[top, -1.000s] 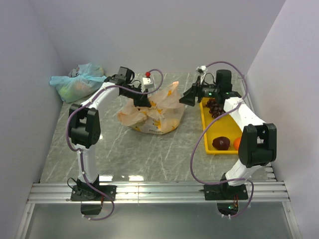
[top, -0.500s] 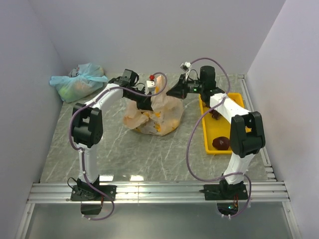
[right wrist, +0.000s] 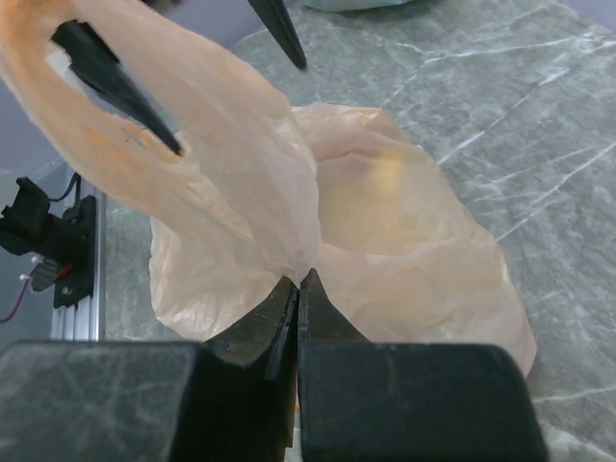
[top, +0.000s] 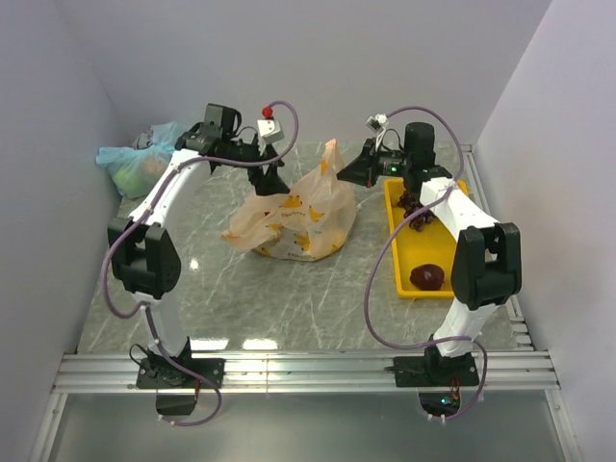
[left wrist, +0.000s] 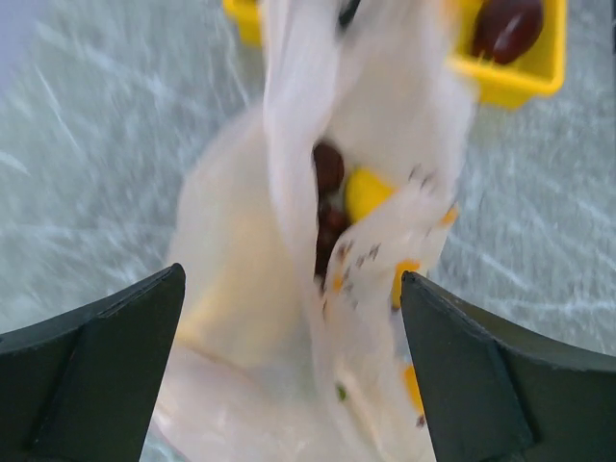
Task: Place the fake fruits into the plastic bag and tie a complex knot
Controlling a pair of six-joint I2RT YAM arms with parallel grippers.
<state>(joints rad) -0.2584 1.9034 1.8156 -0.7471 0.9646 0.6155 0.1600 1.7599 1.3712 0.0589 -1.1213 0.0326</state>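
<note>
Right end effector (right wrist: 299,287) pinches the plastic bag (right wrist: 385,241) at its upper edge. Left end effector (left wrist: 292,279) gapes wide, the bag directly beneath.

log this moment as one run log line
plastic bag: untied, fruit inside | left gripper: open over it | right gripper: shut on its edge | maroon fruit: in yellow tray

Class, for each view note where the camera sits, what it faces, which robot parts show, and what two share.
Top external: above and behind, looking down; left arm, right arm, plastic bag, yellow tray.
Left wrist: on left arm, looking into the bag; left gripper open.
Right wrist: on right arm, facing the bag; right gripper shut on it.
Shared: top and left wrist both show the tray's maroon fruit.
</note>
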